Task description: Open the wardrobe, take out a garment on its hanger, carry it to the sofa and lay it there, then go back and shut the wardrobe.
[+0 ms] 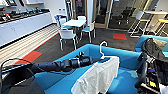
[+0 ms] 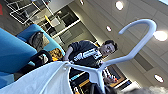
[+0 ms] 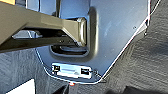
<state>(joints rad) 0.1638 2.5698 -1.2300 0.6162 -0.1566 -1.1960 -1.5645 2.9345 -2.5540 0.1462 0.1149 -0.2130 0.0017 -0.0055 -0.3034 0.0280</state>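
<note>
My left arm reaches in from the left over the blue sofa. Its gripper is shut on the neck of the white hanger, whose hook stands up above it. The white T-shirt garment hangs from the hanger and drapes down onto the sofa's seat by the front edge. From the left wrist, the hanger rises close by, with the garment spreading below its shoulder and the sofa behind.
A person in a dark T-shirt is beyond the hanger in the left wrist view. A dark bag lies on a second blue seat behind. White table and chairs stand beyond the sofa, a counter along the left wall.
</note>
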